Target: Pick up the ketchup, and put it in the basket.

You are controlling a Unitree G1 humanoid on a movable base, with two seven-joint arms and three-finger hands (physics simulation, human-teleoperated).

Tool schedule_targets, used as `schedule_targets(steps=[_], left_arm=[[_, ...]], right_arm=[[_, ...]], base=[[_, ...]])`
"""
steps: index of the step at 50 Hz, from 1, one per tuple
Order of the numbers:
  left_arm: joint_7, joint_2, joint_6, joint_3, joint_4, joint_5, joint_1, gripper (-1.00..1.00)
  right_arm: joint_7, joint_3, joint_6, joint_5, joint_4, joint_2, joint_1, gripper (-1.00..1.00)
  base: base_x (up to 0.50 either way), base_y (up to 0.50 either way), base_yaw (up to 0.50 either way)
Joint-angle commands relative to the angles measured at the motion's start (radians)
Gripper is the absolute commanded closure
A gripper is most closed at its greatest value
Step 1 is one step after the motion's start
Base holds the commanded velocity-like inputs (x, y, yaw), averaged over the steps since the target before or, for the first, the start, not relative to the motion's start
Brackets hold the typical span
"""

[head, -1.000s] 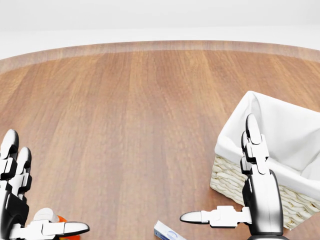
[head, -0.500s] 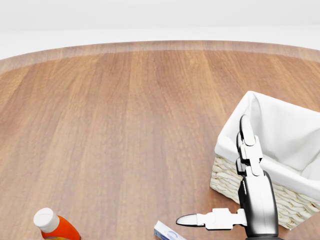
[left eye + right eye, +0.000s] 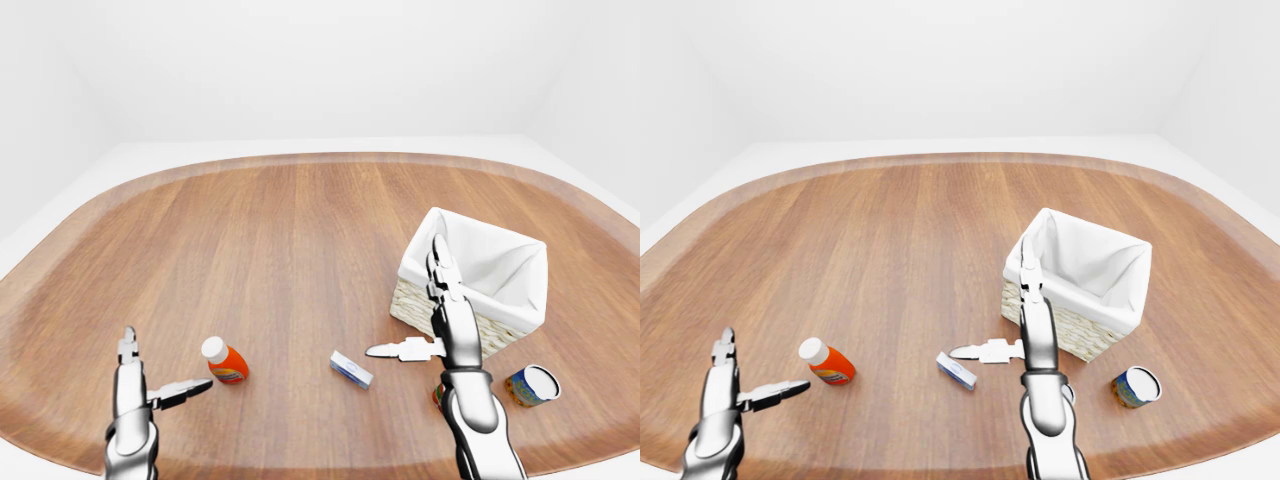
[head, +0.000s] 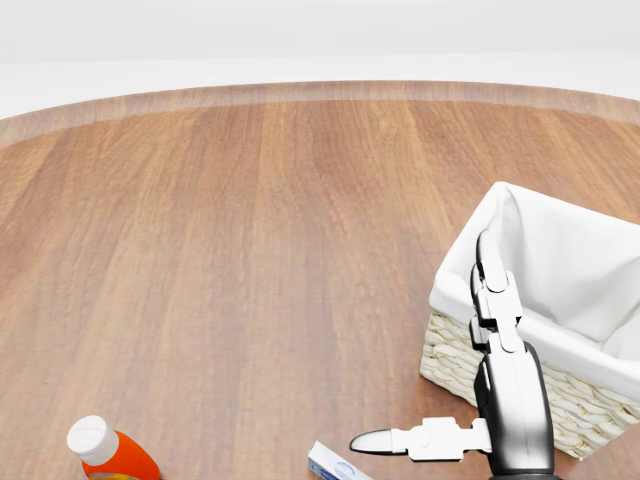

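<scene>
Ketchup (image 3: 226, 362) lying tipped on the wooden bench (image 3: 280, 240), white cap toward upper left, orange body toward lower right in the left-eye view; long axis slanted that way. Untouched, well apart from the basket (image 3: 478, 280), which sits toward the right side of the bench, white-lined and seemingly empty.

Left robot hand (image 3: 150, 385) low at the left of the same view, fingers spread, thumb pointing right toward the bottle; just left of the ketchup and a little below it, not in contact. Right robot hand (image 3: 430, 320) raised beside the basket's near-left wall, fingers straight and spread, thumb out to the left, holding nothing. Clearly farther from the bottle, with a small blue-and-white box (image 3: 351, 369) between.

Judgement: left robot hand the nearer; a short reach rightward and slightly up in view, closing across the bottle's body rather than along its length. Can (image 3: 531, 385) standing at the far right, irrelevant.
</scene>
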Motion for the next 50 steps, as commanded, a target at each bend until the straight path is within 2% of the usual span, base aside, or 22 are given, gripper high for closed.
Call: schedule_targets(steps=[1,30,38,50], left_arm=[[0.022,0.019,0.0,-0.019,0.058,-0.009,-0.024,-1.0],[0.07,0.04,0.0,-0.092,0.182,-0.014,-0.112,-1.0],[0.11,0.061,0.0,-0.12,0.301,-0.014,-0.169,-1.0],[0.131,0.062,0.0,-0.157,0.316,-0.003,-0.197,-1.0]], right_arm=[[0.0,0.0,0.002,0.0,-0.003,-0.001,0.0,-1.0],[0.0,0.0,0.0,-0.001,0.001,0.001,0.0,-1.0],[0.0,0.001,-0.002,-0.002,0.002,0.0,0.0,-1.0],[-0.002,0.0,-0.005,-0.002,0.01,0.0,-0.003,-1.0]], base=[[0.0,0.0,0.0],[0.0,0.0,0.0],[0.0,0.0,0.0],[0.0,0.0,0.0]])
